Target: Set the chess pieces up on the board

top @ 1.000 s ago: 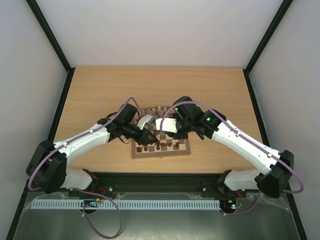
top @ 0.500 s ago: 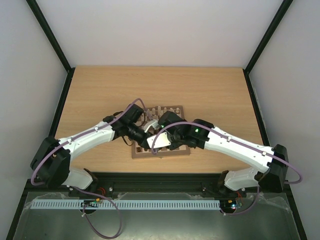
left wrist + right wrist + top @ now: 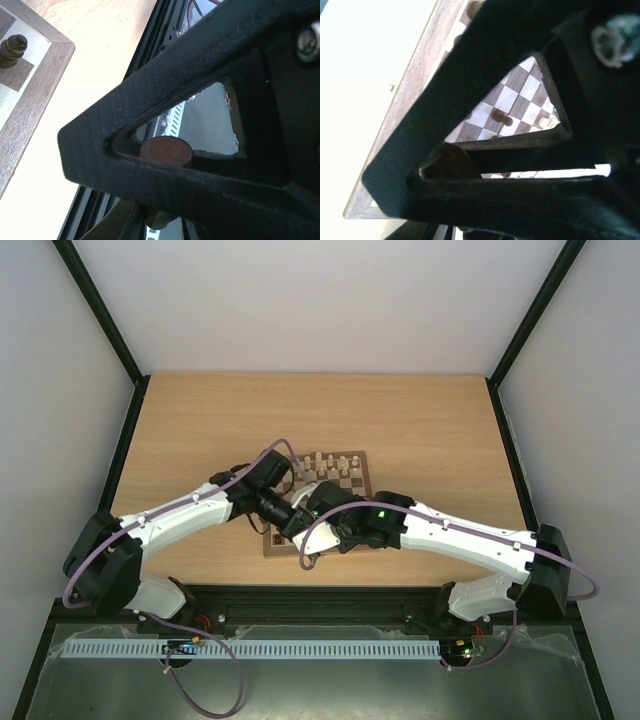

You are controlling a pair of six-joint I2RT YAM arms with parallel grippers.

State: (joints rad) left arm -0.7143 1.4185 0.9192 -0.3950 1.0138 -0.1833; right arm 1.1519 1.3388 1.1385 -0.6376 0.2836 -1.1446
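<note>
board point(image 3: 275, 547) mid-table, pale pieces point(image 3: 322, 462) lined along its far rows | left gripper point(image 3: 290, 523) angled down at the near-left corner, clamped on a dark piece point(image 3: 166, 151) | right gripper point(image 3: 318, 540) stretched low along the near edge, second dark piece point(image 3: 449, 160) between its fingers, grip impossible to call

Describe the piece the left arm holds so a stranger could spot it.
Start at the chessboard; by its near-left corner are the left arm's fingers. Pinched between them is a dark brown piece; unlike those standing on squares, it is lifted, round base showing.
</note>
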